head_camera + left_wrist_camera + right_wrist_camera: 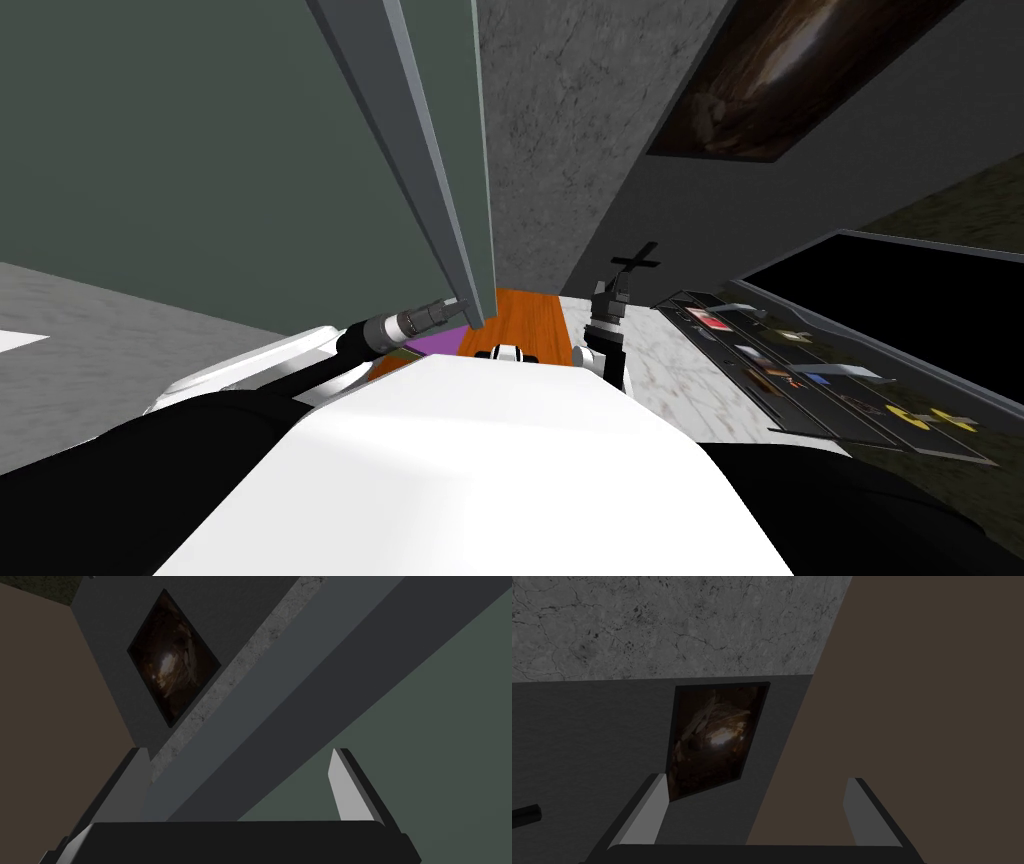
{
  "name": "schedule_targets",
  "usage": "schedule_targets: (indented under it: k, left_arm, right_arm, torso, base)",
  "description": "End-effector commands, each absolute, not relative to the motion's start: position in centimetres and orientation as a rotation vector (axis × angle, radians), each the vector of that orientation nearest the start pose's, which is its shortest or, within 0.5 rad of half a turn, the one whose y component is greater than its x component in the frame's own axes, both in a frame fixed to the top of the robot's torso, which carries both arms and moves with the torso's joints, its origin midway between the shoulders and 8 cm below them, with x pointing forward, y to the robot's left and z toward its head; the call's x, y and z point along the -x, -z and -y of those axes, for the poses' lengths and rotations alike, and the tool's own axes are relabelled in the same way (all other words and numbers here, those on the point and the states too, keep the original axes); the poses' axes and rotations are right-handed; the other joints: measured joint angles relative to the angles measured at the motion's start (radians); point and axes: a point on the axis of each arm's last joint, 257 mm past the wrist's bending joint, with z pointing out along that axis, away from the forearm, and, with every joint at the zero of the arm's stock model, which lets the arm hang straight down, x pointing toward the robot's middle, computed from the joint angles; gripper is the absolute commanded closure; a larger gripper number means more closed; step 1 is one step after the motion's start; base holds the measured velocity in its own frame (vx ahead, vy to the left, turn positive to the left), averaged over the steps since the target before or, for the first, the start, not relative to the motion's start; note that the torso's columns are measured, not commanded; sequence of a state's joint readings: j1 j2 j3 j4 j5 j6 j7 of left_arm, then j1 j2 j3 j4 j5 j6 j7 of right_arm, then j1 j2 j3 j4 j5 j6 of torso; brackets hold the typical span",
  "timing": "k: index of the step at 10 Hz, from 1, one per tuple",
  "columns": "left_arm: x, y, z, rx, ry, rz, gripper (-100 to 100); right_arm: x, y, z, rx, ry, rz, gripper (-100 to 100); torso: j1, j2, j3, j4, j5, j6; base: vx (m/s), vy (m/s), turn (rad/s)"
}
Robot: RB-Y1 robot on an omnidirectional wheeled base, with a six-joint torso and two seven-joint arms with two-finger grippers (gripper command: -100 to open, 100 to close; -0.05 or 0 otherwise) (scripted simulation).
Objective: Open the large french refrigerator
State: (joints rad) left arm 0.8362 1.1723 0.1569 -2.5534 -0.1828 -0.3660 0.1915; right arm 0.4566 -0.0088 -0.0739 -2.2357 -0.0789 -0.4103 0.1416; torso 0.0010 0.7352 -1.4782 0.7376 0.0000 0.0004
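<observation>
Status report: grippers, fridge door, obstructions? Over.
Left gripper open, astride the door handle. Right gripper open, held clear. Refrigerator door grey-green, nothing blocking it.

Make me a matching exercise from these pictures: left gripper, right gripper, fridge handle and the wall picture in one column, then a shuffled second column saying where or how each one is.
Column one
1. left gripper
2. right gripper
3. handle
4. framed picture

Column two
a. hangs on the dark wall
b. long grey bar on the grey-green door
c. open, raised, holding nothing
d. open, one finger on either side of the bar

Pairs: 1-d, 2-c, 3-b, 4-a
</observation>
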Motion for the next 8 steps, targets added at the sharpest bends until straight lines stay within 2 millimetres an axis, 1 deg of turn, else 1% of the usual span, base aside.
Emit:
schedule_targets:
  k: [1,4,6,7,8]
  left_arm:
    - [-27.6,3.9,-16.0,-0.2,1.205,-1.709,-100]
    - [-28.2,2.3,-16.5,-0.215,1.227,-1.713,-100]
    - [-28.6,0.8,-16.9,-0.236,1.234,-1.708,-100]
    - [-28.5,1.4,-16.9,-0.226,1.228,-1.711,-100]
    - [-28.5,1.3,-17.0,-0.225,1.228,-1.711,0]
  right_arm:
    - [-36.4,-0.3,31.3,-0.713,-1.143,-0.668,0]
    - [-36.4,-0.3,31.3,-0.713,-1.143,-0.668,0]
    - [-36.4,-0.3,31.3,-0.713,-1.143,-0.668,0]
    - [-36.4,-0.3,31.3,-0.713,-1.143,-0.668,0]
    - [-36.4,-0.3,31.3,-0.713,-1.143,-0.668,0]
  torso:
    - [0.0,0.003,0.002,0.001,0.0,-0.001]
    - [-0.002,0.004,0.003,0.001,0.0,0.0]
    - [-0.003,0.006,0.004,0.002,-0.001,0.0]
    - [-0.003,0.005,0.004,0.002,-0.001,0.0]
    - [-0.002,0.004,0.003,0.001,0.0,0.0]
  base:
    - [-0.002,-0.03,0.071]
    - [-0.014,-0.045,0.067]
    - [-0.011,-0.04,0.069]
    - [-0.005,-0.013,0.02]
    - [0.0,0.0,0.0]
